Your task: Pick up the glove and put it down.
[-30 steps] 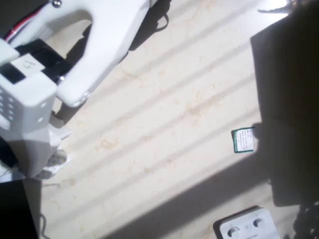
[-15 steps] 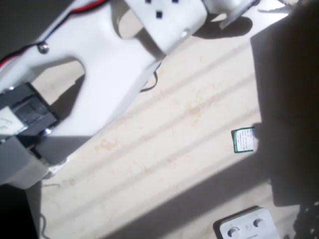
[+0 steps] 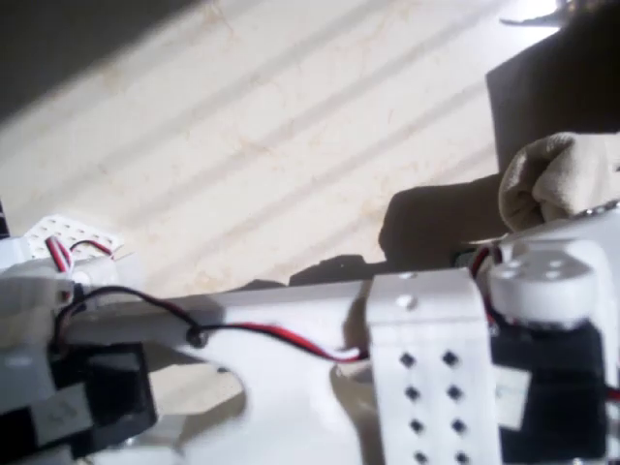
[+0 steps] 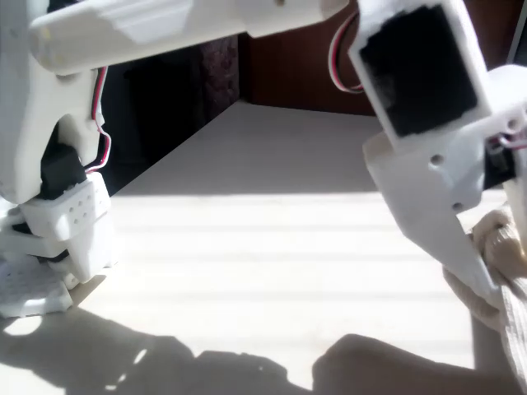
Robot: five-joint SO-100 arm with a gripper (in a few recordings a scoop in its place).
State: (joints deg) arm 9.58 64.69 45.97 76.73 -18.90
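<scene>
Hanging bunched at the right edge of the fixed view, the glove [image 4: 500, 247] sits pinched in the gripper [image 4: 484, 265], above the table [image 4: 272, 239]. Risk: the fabric could slip free, since the bite looks shallow. The arm [image 3: 320, 329] stretches horizontally across the overhead view.

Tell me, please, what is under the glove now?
The glove hangs clamped in the gripper, raised off the table. Under it lies its dark shadow on the sunlit surface. The arm covers whatever lies nearer the bottom of the overhead view.
</scene>
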